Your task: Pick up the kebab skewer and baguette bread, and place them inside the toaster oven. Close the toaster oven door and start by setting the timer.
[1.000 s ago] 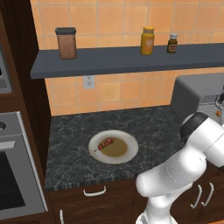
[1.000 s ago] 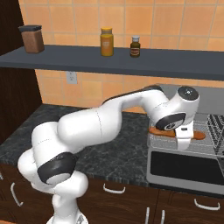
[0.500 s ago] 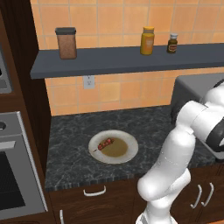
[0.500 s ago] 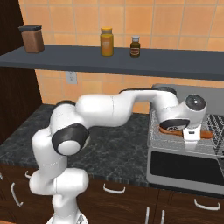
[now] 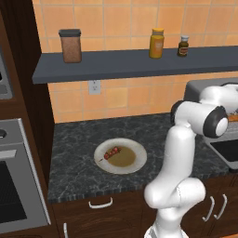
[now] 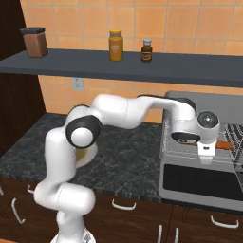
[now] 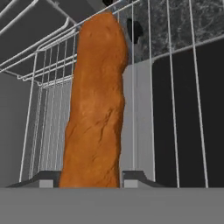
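One baguette (image 7: 96,105), orange-brown and slim, pinched between the two fingers (image 7: 89,177) whose dark tips stand at either side of its near end; in the hand view it runs lengthwise over the white wire rack (image 7: 175,87) inside the toaster oven (image 6: 190,185). In the right base view an orange end of the loaf (image 6: 224,145) juts out just past the hand at the oven's open mouth. Toaster oven: grey metal box at the right end of the counter (image 5: 83,158), its dark glass door (image 6: 199,182) folded down and forward toward the counter's front edge. One kebab skewer (image 5: 110,153), thin stick with dark-red chunks, lying on a round pale plate (image 5: 135,162) near the middle of the counter, toward the plate's left side, well apart from the oven. Counter: dark speckled stone over brown cabinets with white handles. Shelf (image 5: 130,67) on the tiled wall above, carrying a brown jar with a dark lid (image 5: 70,45) at its left, a yellow jar (image 5: 156,43) and a small dark bottle (image 5: 183,46) close together farther right. One wall socket (image 5: 95,87) below the shelf. One large built-in oven (image 5: 18,186) at the left of the counter.
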Controlling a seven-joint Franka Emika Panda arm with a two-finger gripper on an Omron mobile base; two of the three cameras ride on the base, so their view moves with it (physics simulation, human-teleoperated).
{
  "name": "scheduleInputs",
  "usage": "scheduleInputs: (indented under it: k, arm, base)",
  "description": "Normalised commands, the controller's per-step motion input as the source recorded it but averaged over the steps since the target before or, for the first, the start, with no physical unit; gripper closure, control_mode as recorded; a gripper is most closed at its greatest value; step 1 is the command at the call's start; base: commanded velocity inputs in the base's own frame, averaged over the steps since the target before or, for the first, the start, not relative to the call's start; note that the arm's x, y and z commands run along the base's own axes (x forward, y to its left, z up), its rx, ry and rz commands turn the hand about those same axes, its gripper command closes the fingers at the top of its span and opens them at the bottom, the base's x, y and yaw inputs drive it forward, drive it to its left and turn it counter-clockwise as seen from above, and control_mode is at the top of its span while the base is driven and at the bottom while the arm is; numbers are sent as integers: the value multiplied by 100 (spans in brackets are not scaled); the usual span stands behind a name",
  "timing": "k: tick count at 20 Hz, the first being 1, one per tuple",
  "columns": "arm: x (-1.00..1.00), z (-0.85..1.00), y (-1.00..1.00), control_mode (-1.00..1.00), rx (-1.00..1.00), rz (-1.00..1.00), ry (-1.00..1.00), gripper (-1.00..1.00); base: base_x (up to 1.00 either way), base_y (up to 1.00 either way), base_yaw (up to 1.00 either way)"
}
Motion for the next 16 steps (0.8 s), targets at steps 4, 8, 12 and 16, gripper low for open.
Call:
scheduleInputs:
  k: [4,8,12,16]
  arm:
    - [4,48,-54,-100,16,0,0,100]
    - [13,47,-6,-100,13,0,-6,100]
    - [36,23,0,-100,13,0,-11,100]
    - [22,-4,6,-100,1,0,-7,100]
  base:
    - [0,0,0]
    - [0,0,0]
    - [0,0,0]
    - [0,0,0]
